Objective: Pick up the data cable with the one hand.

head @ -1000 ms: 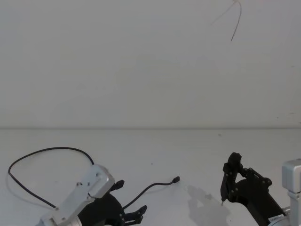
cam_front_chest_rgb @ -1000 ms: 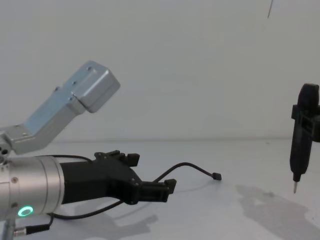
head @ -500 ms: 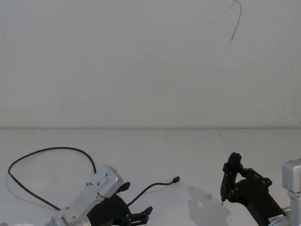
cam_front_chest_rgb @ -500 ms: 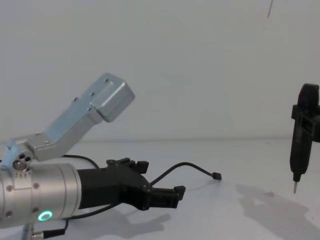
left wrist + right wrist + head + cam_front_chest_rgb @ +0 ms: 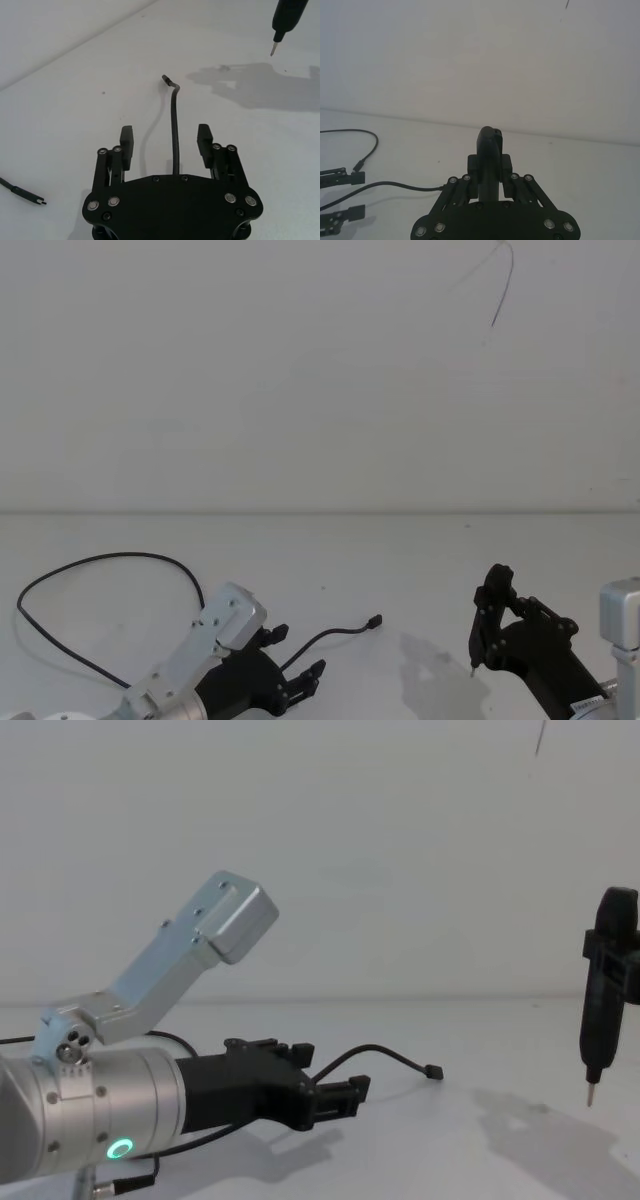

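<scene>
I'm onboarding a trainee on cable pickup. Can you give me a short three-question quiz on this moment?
1. True or false: the left gripper has its fingers shut on the data cable.
2. What does the right gripper hold? A) the data cable B) a black pen-shaped tool C) nothing
3. Fill in: in the left wrist view the cable runs ___ the two fingers.
Key: 1 false, they are open; 2 B; 3 between.
</scene>
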